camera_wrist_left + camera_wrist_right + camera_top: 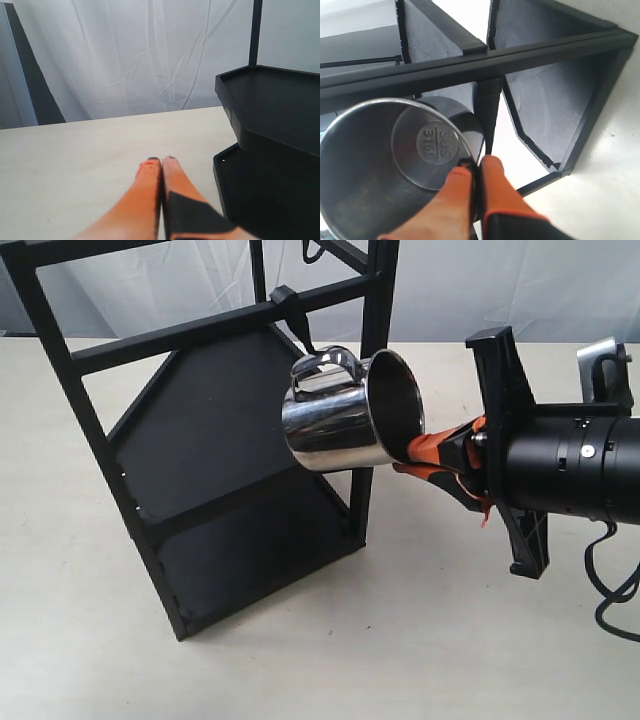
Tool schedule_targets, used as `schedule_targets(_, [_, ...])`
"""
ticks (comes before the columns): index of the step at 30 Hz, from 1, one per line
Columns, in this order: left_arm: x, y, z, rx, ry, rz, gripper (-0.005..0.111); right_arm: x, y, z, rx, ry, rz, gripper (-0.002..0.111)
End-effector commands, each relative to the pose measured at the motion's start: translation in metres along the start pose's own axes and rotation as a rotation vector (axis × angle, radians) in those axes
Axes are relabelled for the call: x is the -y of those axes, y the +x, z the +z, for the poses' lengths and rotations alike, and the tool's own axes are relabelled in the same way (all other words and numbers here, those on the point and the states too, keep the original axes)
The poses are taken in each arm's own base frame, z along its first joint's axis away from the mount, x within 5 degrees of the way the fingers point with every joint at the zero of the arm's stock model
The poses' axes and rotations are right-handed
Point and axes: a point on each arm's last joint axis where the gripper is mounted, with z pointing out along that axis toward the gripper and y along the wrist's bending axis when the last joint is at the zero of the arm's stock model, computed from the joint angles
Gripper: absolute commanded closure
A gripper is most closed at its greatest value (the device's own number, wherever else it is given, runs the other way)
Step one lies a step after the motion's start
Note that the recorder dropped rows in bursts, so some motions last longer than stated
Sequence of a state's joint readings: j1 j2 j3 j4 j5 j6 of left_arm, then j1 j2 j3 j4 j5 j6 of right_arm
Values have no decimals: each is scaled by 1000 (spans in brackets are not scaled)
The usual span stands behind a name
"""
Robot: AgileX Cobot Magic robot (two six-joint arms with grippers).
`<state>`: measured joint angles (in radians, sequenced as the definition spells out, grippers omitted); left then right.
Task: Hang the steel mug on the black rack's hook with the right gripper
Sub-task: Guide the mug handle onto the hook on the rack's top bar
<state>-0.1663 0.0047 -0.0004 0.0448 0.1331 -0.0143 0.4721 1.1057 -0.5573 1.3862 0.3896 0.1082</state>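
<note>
Place: a robot lab or test cell
Backdrop: creased white curtain (125, 60) hung behind
Surface: bare pale bench (330, 660), robot arm (575, 468) over it

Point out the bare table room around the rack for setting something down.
Open table lies in front of the black rack and beside the idle left gripper. Crowded: at the hook, where the right gripper holds the steel mug.

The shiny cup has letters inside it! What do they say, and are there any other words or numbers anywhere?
"SUS" and "316", with a line between them, stamped in a circle inside the base of the steel mug, seen sideways in the right wrist view.
No other words or numbers can be read on the black rack, the right claw or the table.
</note>
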Motion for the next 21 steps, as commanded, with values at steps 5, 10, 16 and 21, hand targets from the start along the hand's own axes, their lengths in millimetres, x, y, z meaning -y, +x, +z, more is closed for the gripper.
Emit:
schedule_targets(5, [0, -1, 0, 10, 5, -2, 105, 4, -5, -1, 56, 9, -13, 109])
schedule_targets(10, [0, -1, 0, 10, 5, -2, 105, 4, -5, -1, 55, 9, -13, 109])
schedule_targets(16, [0, -1, 0, 10, 5, -2, 105, 4, -5, -1, 50, 9, -22, 109])
schedule_targets(21, [0, -1, 0, 10, 5, -2, 105, 4, -5, -1, 48, 10, -22, 109])
